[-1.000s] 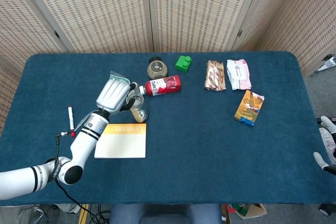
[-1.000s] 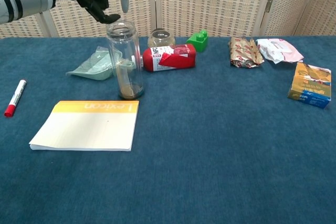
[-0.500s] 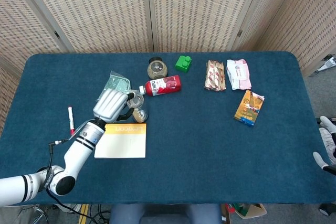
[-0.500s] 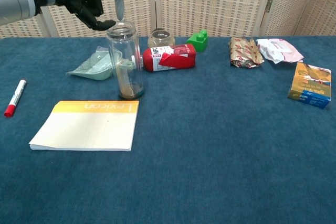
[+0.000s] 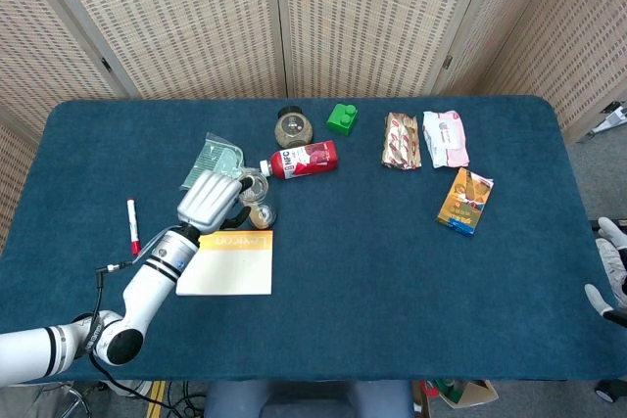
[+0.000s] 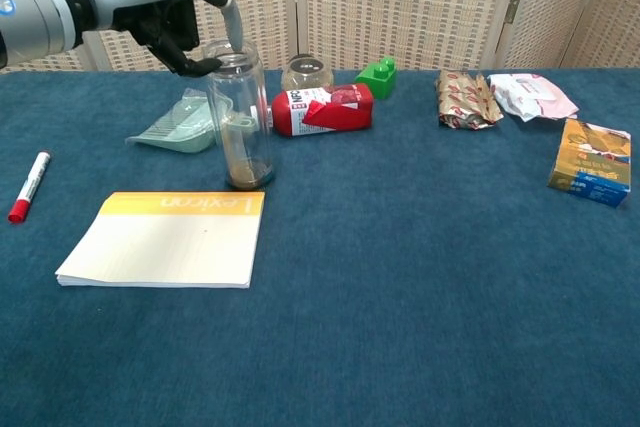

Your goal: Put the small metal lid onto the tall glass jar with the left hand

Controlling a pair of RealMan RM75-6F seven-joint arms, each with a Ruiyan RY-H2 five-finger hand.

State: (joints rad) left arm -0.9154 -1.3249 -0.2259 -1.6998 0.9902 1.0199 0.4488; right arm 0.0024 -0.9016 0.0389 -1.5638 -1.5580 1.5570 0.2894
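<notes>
The tall glass jar point(image 6: 240, 127) stands upright left of centre, just behind the notepad; from the head view it shows from above point(image 5: 259, 205). My left hand point(image 6: 178, 25) has come in from the left and sits at the jar's mouth, also visible from above point(image 5: 208, 199). Its thumb and a curved finger close around the jar's glass rim. My right hand point(image 5: 609, 271) shows only as white parts at the far right edge, off the table; its fingers are unclear.
A yellow-topped notepad point(image 6: 165, 237) lies in front of the jar. A green packet point(image 6: 175, 125) lies to the jar's left, and a red bottle point(image 6: 320, 110) lies on its side to the right. A short jar point(image 6: 306, 72), a green block point(image 6: 378, 77), snack packs point(image 6: 465, 97) and a red marker point(image 6: 27, 185) lie around.
My left hand has come down from above the jar until its thumb and finger are at the jar's mouth. The jar has stayed in place.
</notes>
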